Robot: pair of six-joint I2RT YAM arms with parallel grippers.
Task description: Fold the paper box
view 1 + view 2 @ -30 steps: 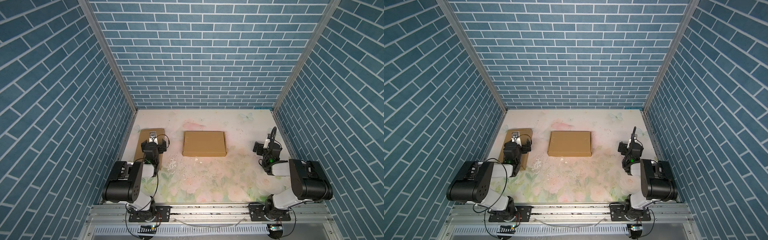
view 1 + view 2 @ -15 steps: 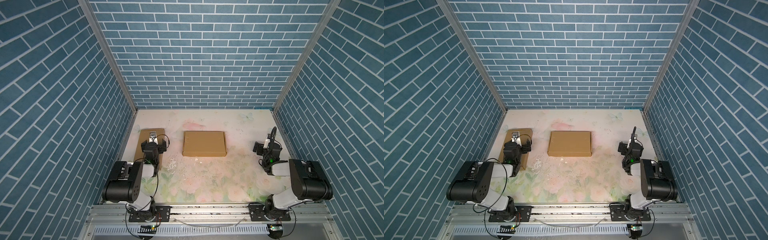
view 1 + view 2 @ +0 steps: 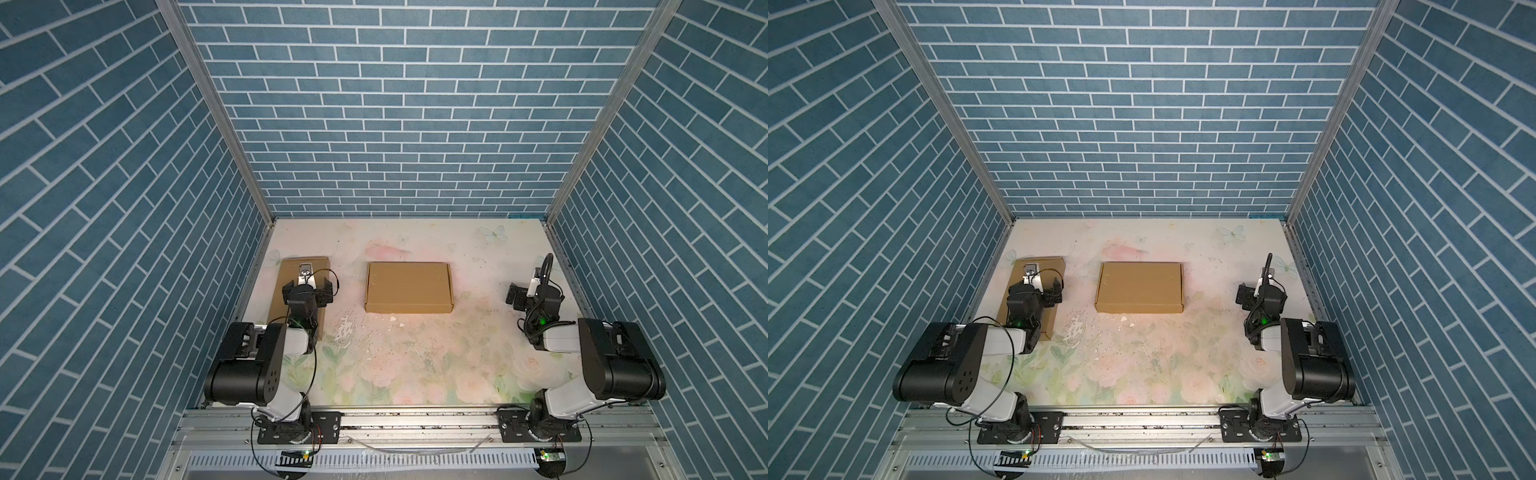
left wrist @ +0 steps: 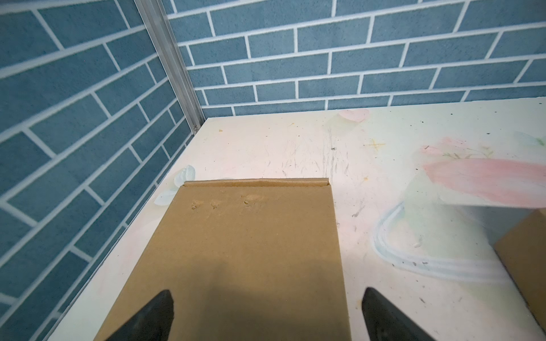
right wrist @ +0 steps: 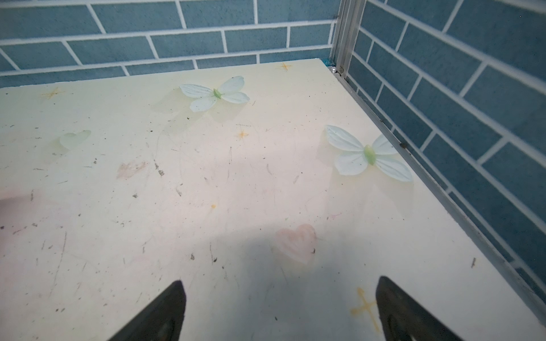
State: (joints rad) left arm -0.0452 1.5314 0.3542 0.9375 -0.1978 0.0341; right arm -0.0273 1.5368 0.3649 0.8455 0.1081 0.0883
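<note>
Jaws on left gripper [image 4: 267, 295] and right gripper [image 5: 280, 282] are standing wide apart — empty. Two cardboard items are lying nearby: paper box [image 3: 408, 286], flat piece [image 4: 251, 230].

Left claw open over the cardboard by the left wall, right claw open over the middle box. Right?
One slip: the right claw is open over bare table by the right wall, apart from the middle box; the right wrist view shows nothing else beneath it. The left claw is open over the cardboard, as stated.
</note>
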